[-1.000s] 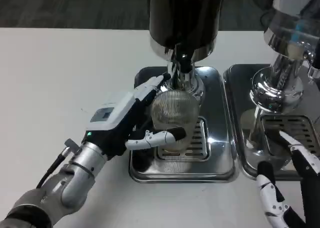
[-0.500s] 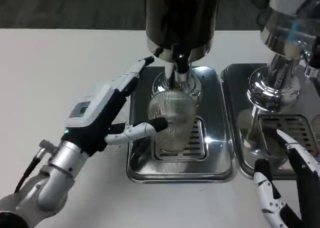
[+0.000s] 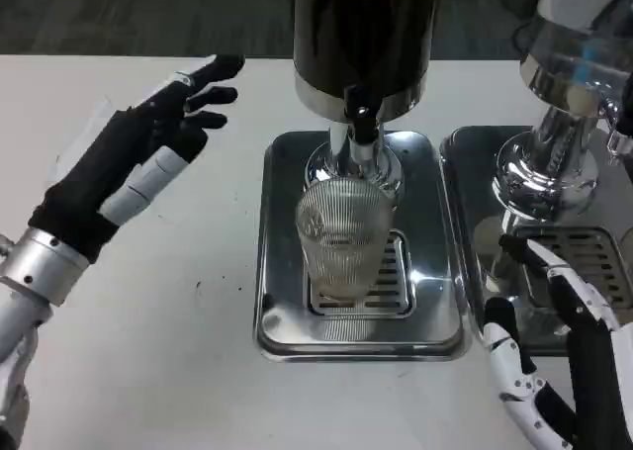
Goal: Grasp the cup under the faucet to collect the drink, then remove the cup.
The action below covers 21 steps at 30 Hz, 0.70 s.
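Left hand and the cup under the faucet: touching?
Apart. The head view shows the left hand raised over bare table, well left of the cup, with the drip tray rim between them.

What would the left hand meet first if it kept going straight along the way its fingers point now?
Probably the dark dispenser body. The left hand, open and raised over the table, points up and right, from left of the drip tray and ribbed cup. Depth is unclear, so it could pass in front.
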Motion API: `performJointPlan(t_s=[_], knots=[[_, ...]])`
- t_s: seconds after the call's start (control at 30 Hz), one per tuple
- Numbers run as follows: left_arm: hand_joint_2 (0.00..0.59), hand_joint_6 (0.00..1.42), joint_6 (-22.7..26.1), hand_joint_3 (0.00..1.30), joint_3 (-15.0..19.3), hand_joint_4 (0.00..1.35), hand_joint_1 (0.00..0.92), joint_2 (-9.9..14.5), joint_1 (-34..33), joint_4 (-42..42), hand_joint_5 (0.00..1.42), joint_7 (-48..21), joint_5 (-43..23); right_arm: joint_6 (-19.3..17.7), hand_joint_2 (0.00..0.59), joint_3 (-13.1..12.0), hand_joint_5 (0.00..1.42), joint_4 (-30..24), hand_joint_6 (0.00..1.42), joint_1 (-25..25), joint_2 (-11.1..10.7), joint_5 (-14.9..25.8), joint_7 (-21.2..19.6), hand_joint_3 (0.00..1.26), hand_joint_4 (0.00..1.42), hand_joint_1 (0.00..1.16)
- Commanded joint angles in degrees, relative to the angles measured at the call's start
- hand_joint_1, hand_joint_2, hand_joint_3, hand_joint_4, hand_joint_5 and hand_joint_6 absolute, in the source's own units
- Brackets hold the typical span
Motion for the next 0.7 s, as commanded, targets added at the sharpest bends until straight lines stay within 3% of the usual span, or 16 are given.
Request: performJointPlan(t_s=[0.03,0.13,0.37,0.5,0.7], knots=[[0.094,0.24,22.3,0.19,5.4,0.09,0.000,0.1,-4.5,-5.5,0.14,-24.0,-14.2,-0.6,0.421,0.8,0.21,2.2,0.13,-1.5,0.3,0.6,-1.1,0.26,0.24,0.31],[0.092,0.21,34.6,0.17,7.7,0.07,0.000,0.6,-6.3,-8.7,0.12,-32.5,-17.8,-0.7,0.421,1.0,0.21,2.9,0.13,-1.9,0.5,0.8,-1.6,0.26,0.24,0.31],[0.100,0.19,50.8,0.15,11.2,0.05,0.000,0.5,-7.9,-13.4,0.10,-40.5,-19.0,-0.8,0.421,1.5,0.21,4.1,0.13,-2.4,0.6,0.9,-2.9,0.27,0.25,0.31],[0.102,0.18,55.8,0.15,12.8,0.05,0.000,0.2,-8.6,-14.7,0.10,-42.5,-18.6,-0.8,0.421,1.8,0.21,4.6,0.13,-2.9,0.6,1.2,-3.2,0.27,0.25,0.31],[0.116,0.18,59.0,0.23,14.6,0.10,0.000,-0.2,-10.6,-14.4,0.12,-41.9,-17.5,-0.9,0.421,2.7,0.21,5.9,0.13,-3.1,1.1,1.7,-4.1,0.27,0.26,0.31]])
